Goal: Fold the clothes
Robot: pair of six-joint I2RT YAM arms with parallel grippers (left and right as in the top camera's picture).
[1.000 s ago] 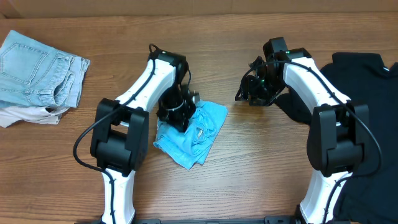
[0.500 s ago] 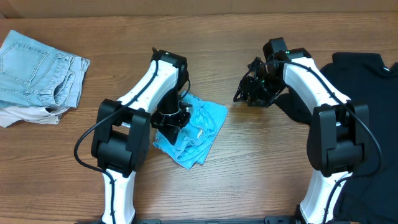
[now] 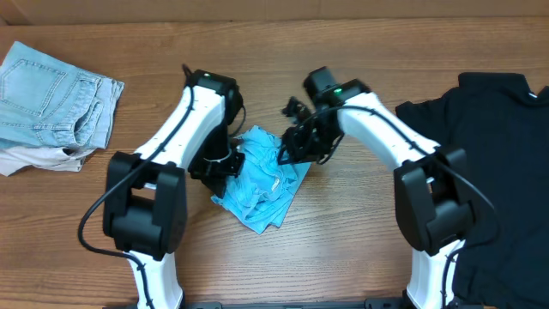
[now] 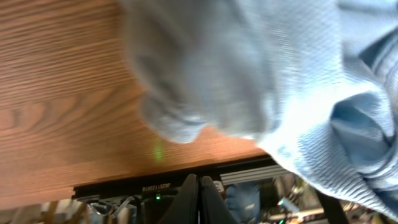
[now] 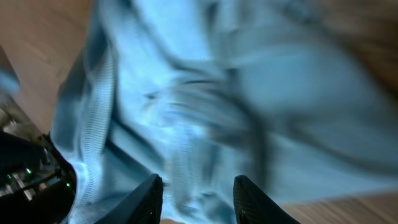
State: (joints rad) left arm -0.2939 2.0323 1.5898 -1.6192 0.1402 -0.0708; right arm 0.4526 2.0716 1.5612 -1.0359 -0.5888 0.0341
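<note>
Right gripper (image 3: 293, 146) has swung in from upper right onto the blue T-shirt (image 3: 268, 187) at frame centre.
Its fingers stand apart; left gripper (image 3: 216, 163) looks closed at the shirt's left edge; print crumpled, unreadable.

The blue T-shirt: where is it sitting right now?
Overhead, the crumpled sky-blue T-shirt lies near the middle of the table, between the left gripper and the right gripper.
</note>
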